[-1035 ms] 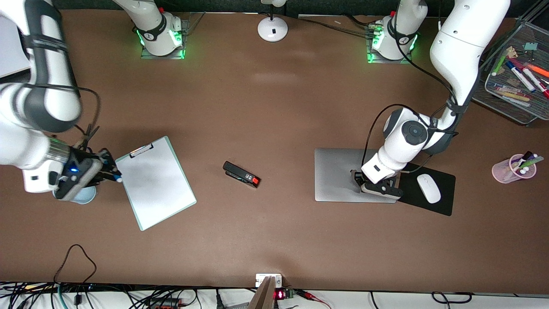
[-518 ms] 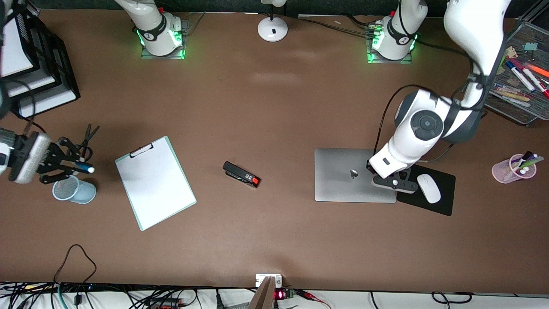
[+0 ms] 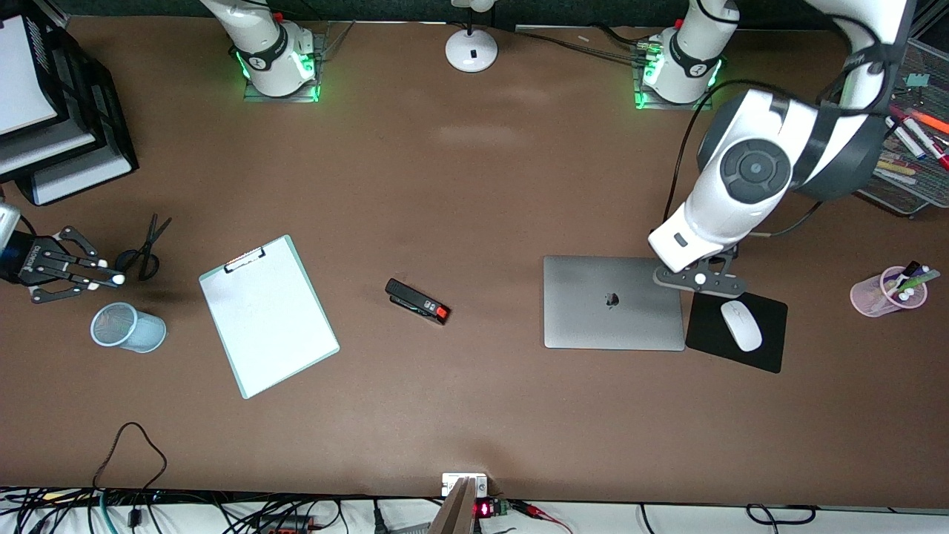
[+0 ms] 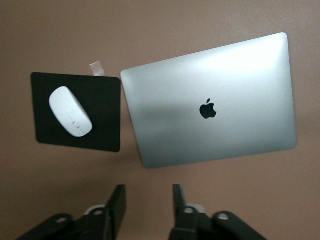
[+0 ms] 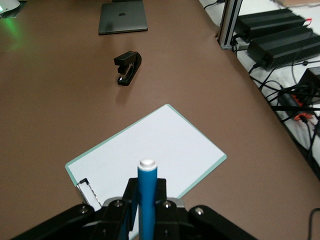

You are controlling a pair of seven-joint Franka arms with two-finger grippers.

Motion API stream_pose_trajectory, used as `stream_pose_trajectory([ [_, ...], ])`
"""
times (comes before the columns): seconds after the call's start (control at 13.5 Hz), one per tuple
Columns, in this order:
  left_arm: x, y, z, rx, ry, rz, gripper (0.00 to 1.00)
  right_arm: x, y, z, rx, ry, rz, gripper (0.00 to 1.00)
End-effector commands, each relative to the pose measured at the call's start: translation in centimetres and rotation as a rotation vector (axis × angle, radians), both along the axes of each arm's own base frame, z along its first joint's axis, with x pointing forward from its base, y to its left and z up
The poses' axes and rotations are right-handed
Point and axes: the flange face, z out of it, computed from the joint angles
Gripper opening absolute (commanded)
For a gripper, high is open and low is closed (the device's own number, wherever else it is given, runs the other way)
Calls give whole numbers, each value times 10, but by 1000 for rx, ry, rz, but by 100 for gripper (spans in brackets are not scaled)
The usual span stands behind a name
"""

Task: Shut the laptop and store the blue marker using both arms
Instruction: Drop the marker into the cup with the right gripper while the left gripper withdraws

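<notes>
The laptop [image 3: 612, 302] [image 4: 210, 100] lies shut and flat, its silver lid and dark logo facing up. My left gripper [image 3: 697, 280] [image 4: 148, 205] hangs over the lid's edge beside the mouse pad [image 3: 767, 348]. It is open, with nothing between its fingers. My right gripper [image 3: 93, 273] [image 5: 148, 200] is at the right arm's end of the table, over the spot between the scissors [image 3: 144, 245] and a light-blue mesh cup [image 3: 127, 328]. It is shut on the blue marker [image 5: 148, 192], whose white end [image 3: 117, 280] sticks out past the fingertips.
A clipboard [image 3: 267, 315] and a black stapler [image 3: 417, 300] lie mid-table. A white mouse [image 3: 741, 325] sits on the mouse pad. A pink cup of markers [image 3: 890, 291] and a wire tray [image 3: 901, 159] stand at the left arm's end. Stacked file trays [image 3: 52, 111] stand at the right arm's end.
The left gripper lifted off the laptop lid, moved toward its base and opened. The right gripper carried the marker from beside the clipboard toward the table's end, past the mesh cup.
</notes>
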Motion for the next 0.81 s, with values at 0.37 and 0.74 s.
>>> stream_pose_trajectory([
  [0.37,-23,10,75,-20,-15,-70,100,19,-45,-37,209,-163,5,0],
  [0.74,-36,25,107,-21,-27,-37,100,24,-68,-68,282,-193,-49,0],
])
